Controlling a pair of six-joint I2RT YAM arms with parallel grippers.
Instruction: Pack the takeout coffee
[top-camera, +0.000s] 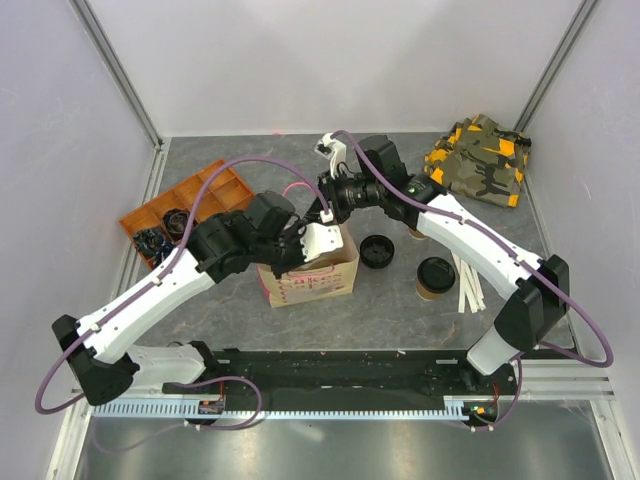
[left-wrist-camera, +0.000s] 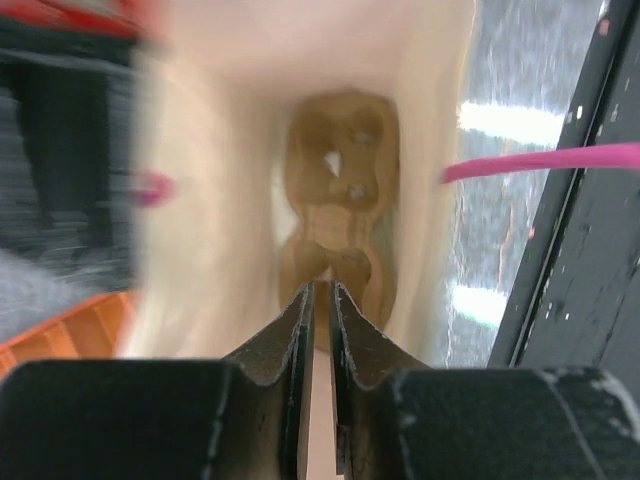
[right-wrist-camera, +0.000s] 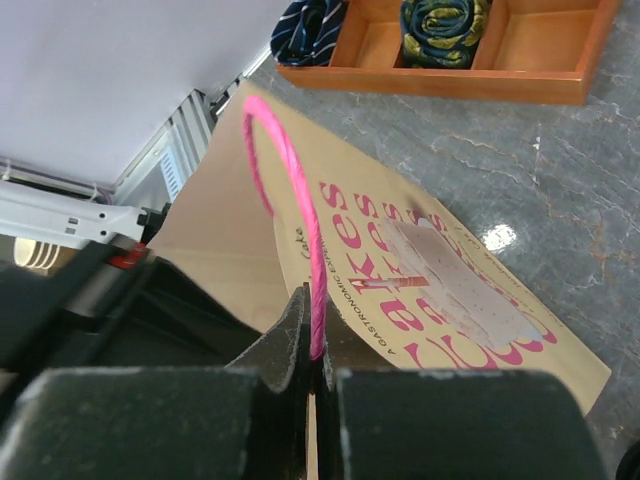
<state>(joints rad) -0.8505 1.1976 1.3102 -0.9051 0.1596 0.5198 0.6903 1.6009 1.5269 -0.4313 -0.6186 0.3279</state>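
Observation:
The takeout coffee (top-camera: 436, 277), a tan cup with a black lid, stands on the table right of the paper bag (top-camera: 312, 275). My right gripper (top-camera: 331, 198) hovers over the bag's far side. In the right wrist view it (right-wrist-camera: 312, 300) is shut on the bag's pink handle (right-wrist-camera: 290, 170), with the printed bag (right-wrist-camera: 450, 300) below. My left gripper (top-camera: 300, 243) is at the bag's mouth. In the left wrist view its jaws (left-wrist-camera: 322, 290) are almost closed on the bag's rim, looking down into the bag (left-wrist-camera: 230, 200).
A loose black lid (top-camera: 377, 250) lies between the bag and the cup. Wooden stirrers (top-camera: 468, 285) lie right of the cup. A camouflage cloth (top-camera: 480, 160) is at the back right. An orange divided tray (top-camera: 185, 205) sits at the left.

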